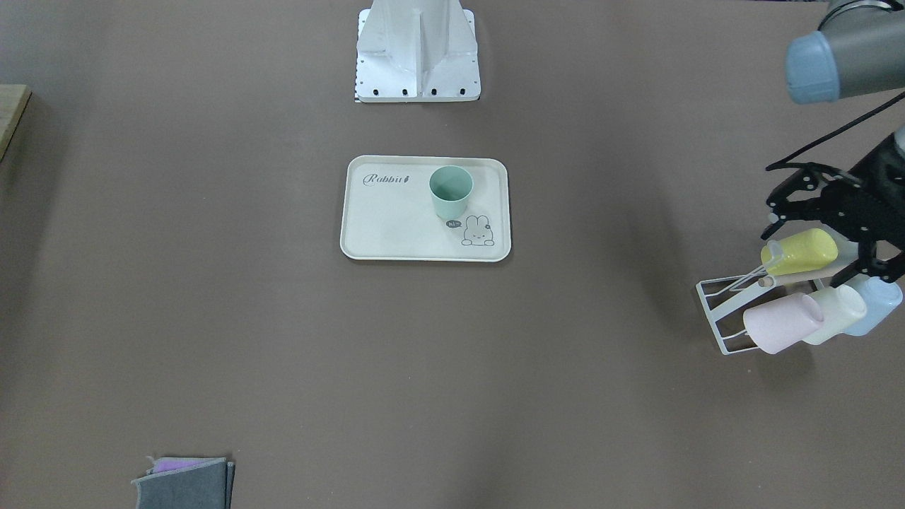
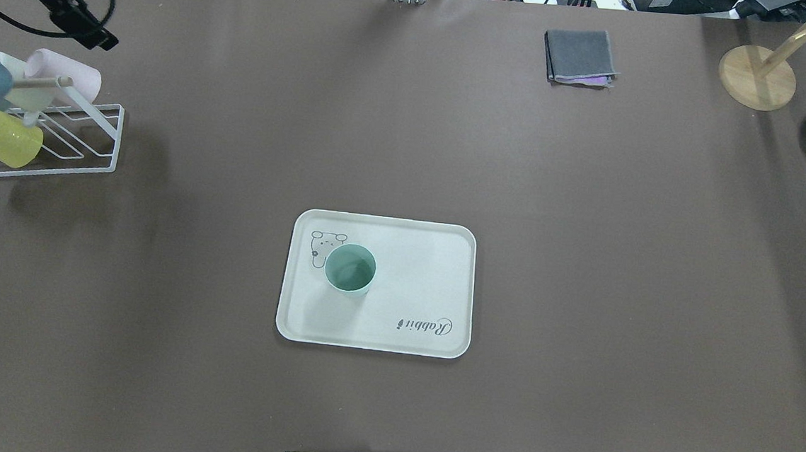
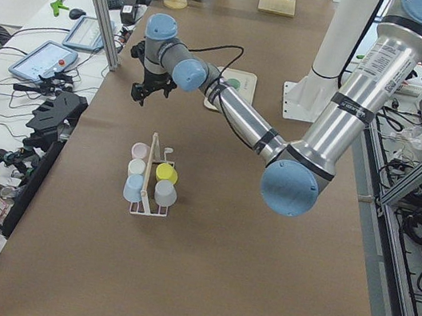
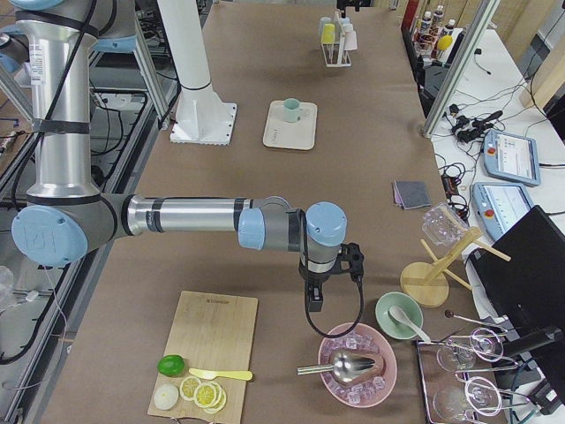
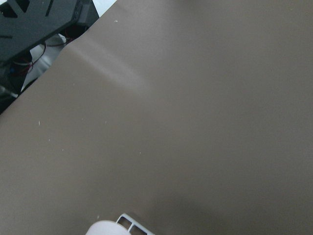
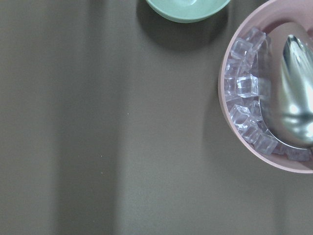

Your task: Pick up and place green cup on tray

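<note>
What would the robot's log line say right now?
green cup: upright on tray | left hand: open, empty, near cup rack

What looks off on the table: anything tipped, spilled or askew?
Nothing stands out. The green cup stands upright inside the tray, next to the bunny drawing, and nothing has spilled around it. The tray lies square to the table edges. The left end effector hangs open and empty by the cup rack.

Left claw [image 1: 776, 203] agape, empty, aloft; right arm [image 4: 185, 216] outstretched level, right claw [image 4: 314, 320] downward, state unclear
</note>
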`<act>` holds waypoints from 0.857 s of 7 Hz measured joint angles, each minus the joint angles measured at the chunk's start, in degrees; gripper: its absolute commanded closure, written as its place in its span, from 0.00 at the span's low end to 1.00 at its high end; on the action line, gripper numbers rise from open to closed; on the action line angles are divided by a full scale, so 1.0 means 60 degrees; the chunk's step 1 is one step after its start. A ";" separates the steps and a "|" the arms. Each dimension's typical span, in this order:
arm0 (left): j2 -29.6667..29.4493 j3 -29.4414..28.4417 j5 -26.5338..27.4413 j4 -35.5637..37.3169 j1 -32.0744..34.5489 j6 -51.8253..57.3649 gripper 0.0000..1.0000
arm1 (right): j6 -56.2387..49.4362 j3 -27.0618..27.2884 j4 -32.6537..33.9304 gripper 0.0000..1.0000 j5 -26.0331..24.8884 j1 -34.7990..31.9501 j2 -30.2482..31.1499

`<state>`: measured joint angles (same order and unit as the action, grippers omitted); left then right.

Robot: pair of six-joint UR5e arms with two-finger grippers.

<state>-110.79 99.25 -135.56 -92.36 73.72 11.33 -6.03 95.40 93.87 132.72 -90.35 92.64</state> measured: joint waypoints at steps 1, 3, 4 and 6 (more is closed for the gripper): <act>0.0469 -0.0216 -0.0095 0.0041 0.0391 0.0412 0.01 | 0.0000 -0.0002 0.0000 0.00 0.0003 0.0000 0.0021; 0.1120 -0.0447 0.0498 0.0661 0.1246 0.0651 0.01 | 0.0007 -0.0001 0.0000 0.00 0.0019 0.0000 0.0039; 0.1319 -0.0466 0.0655 0.1573 0.1725 0.0685 0.01 | 0.0008 -0.0001 0.0000 0.00 0.0024 0.0000 0.0042; 0.2000 -0.0506 0.0684 0.2917 0.2724 0.1345 0.01 | 0.0008 0.0006 0.0000 0.00 0.0034 0.0000 0.0053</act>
<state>-98.79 96.21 -131.46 -74.86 90.07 19.40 -5.98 95.44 93.87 132.92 -90.35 92.96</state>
